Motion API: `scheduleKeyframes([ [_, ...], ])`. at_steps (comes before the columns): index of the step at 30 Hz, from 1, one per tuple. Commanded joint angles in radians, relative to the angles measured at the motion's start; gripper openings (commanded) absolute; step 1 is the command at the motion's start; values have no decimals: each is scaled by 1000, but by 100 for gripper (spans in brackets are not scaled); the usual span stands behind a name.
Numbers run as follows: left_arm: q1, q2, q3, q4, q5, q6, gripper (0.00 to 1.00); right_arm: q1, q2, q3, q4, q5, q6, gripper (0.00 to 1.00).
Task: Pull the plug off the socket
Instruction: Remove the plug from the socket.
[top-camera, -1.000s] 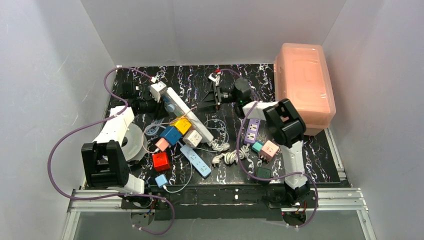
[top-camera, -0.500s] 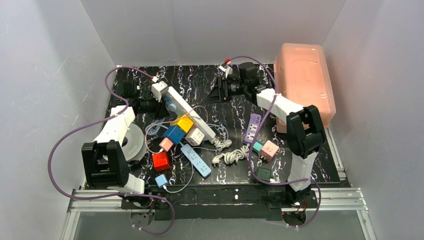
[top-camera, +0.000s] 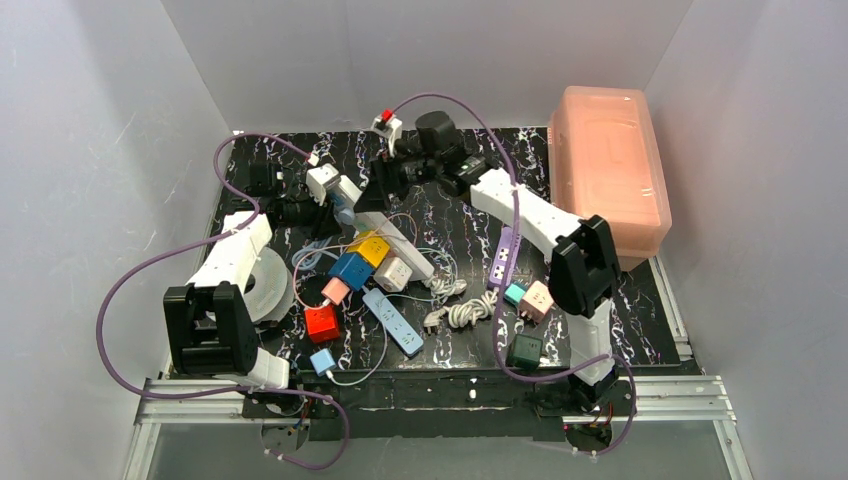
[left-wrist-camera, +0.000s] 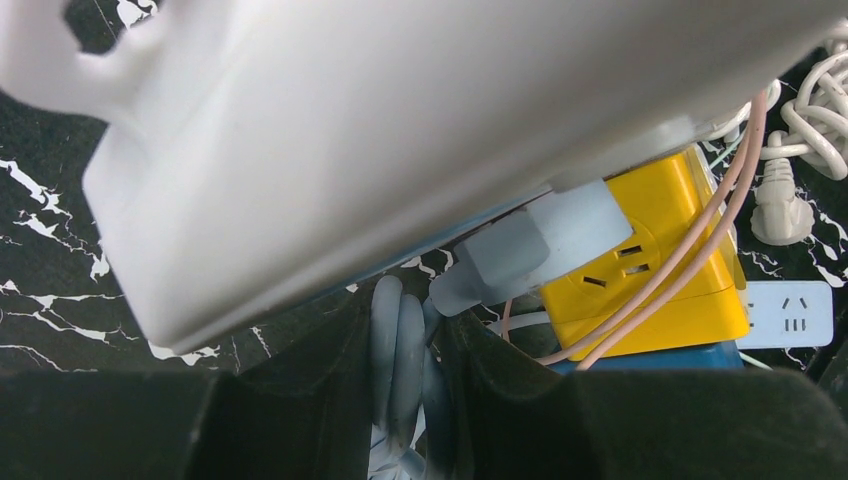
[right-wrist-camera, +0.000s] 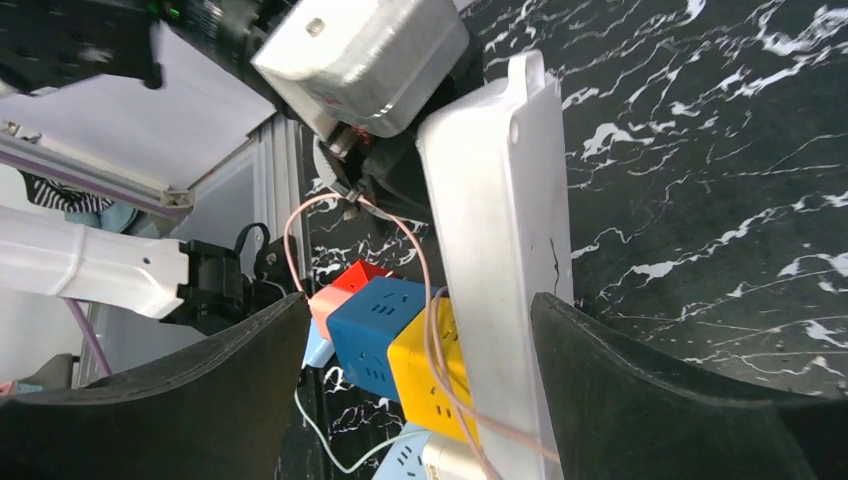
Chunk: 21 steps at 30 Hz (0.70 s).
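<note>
The socket (top-camera: 398, 238), a long white power strip, lies slanted across the middle-left of the table. In the left wrist view its white body (left-wrist-camera: 400, 130) fills the top. A pale blue-grey plug (left-wrist-camera: 545, 240) sits in it, and the plug's cord (left-wrist-camera: 400, 340) runs down between my fingers. My left gripper (left-wrist-camera: 405, 322) is shut on that cord just below the plug, at the strip's far-left end (top-camera: 305, 210). My right gripper (right-wrist-camera: 420, 300) is open wide, with the strip (right-wrist-camera: 500, 250) between its fingers and touching neither; from above it hovers over the strip's far part (top-camera: 385, 185).
Yellow (top-camera: 368, 247), blue (top-camera: 348, 270) and red (top-camera: 321, 322) cube adapters crowd the strip's near side. A slim light-blue strip (top-camera: 392, 322), a coiled white cord (top-camera: 462, 312) and a short purple strip (top-camera: 505, 255) lie nearby. A pink lidded bin (top-camera: 610, 170) stands at the right.
My right arm has swung a short way left from over the middle of the table to over the strip, with its jaws spreading wider. The left arm has stayed put.
</note>
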Motion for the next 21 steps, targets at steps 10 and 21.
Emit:
scheduleKeyframes([
  [10, -8, -84, 59, -46, 108, -41, 0, 32, 171, 101, 114, 50, 76, 90],
  [21, -43, -113, 48, -78, 122, -18, 0, 32, 241, 65, 490, -43, 416, 55],
])
